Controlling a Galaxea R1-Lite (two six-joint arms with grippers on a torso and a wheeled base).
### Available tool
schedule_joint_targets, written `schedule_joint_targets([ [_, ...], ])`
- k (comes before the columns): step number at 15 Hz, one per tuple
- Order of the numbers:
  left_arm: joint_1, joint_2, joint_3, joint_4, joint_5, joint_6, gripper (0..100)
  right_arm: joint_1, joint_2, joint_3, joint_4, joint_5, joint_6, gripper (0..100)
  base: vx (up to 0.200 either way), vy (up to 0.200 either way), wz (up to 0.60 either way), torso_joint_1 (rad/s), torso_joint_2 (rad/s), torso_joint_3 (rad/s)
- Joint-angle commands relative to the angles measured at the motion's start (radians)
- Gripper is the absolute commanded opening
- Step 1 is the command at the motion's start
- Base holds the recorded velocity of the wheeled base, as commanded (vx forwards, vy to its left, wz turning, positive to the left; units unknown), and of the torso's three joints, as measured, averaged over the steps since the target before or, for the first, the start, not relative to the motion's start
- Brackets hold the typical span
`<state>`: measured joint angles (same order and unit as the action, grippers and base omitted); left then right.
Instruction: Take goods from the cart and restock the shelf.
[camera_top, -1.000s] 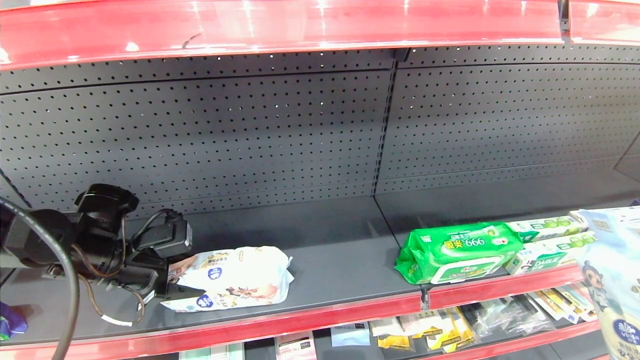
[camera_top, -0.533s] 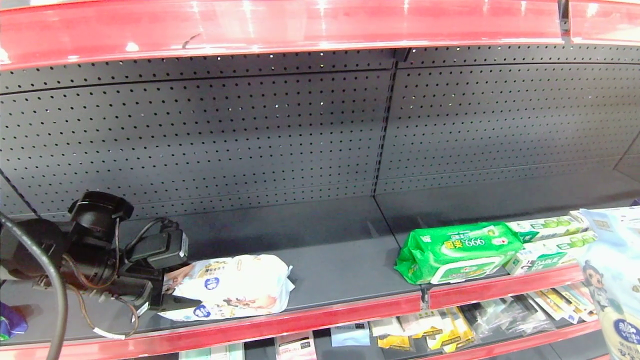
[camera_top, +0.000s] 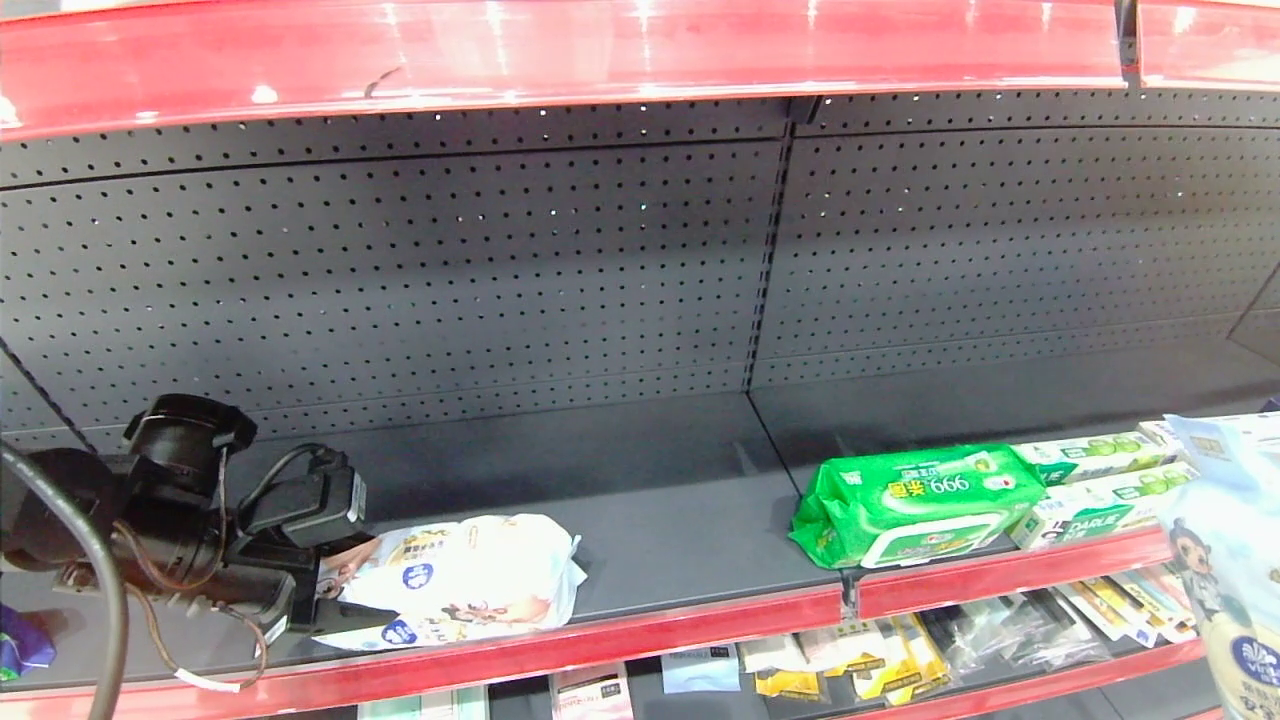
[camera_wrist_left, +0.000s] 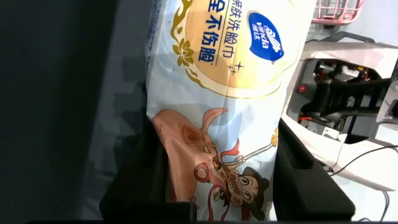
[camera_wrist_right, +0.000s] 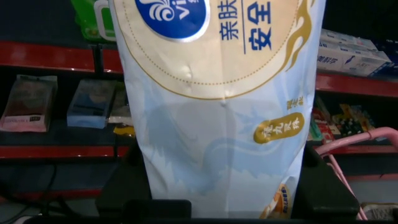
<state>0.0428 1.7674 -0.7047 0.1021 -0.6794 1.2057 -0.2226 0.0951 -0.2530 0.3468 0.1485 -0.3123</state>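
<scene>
Left gripper (camera_wrist_left: 217, 190) sinking lower, drawing white pack (camera_top: 465, 578) toward shelf (camera_top: 690, 535) front lip, pinching its end for laying flat. Right gripper (camera_wrist_right: 227, 186) clamping pale blue pack (camera_top: 1228, 560), holding it beside shelf, likely waiting its turn.

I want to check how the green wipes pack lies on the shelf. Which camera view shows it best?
The head view: the green wipes pack lies whole and flat at the front edge of the shelf, beside the green-and-white boxes. The right wrist view gives just its green corner, behind the pale pack in the right gripper.
</scene>
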Motion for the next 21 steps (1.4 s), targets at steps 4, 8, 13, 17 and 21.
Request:
schedule_joint_targets([
  [4, 0.014, 0.007, 0.002, -0.001, -0.003, 0.011, 0, 0.0, 0.002, -0.002, 0.0, -0.001, -0.001, 0, 0.0, 0.0, 0.0, 0.0, 0.0, 0.0],
  [8, 0.012, 0.006, 0.001, -0.001, -0.003, 0.006, 0, 0.0, 0.002, -0.003, 0.0, -0.001, -0.001, 0, 0.0, 0.0, 0.0, 0.0, 0.0, 0.0],
  [13, 0.019, 0.009, 0.002, -0.001, 0.001, 0.005, 0, 0.0, 0.002, -0.002, 0.0, -0.001, -0.001, 0, 0.0, 0.0, 0.0, 0.0, 0.0, 0.0],
  [17, 0.02, 0.003, -0.004, -0.001, -0.026, 0.005, 100, 0.0, 0.002, 0.001, 0.0, -0.001, -0.001, 0, 0.0, 0.0, 0.0, 0.0, 0.0, 0.0],
  [21, 0.025, -0.08, -0.032, 0.001, -0.098, -0.052, 100, 0.0, 0.002, 0.008, 0.0, -0.012, -0.002, 0, 0.0, 0.0, 0.0, 0.0, 0.0, 0.0],
])
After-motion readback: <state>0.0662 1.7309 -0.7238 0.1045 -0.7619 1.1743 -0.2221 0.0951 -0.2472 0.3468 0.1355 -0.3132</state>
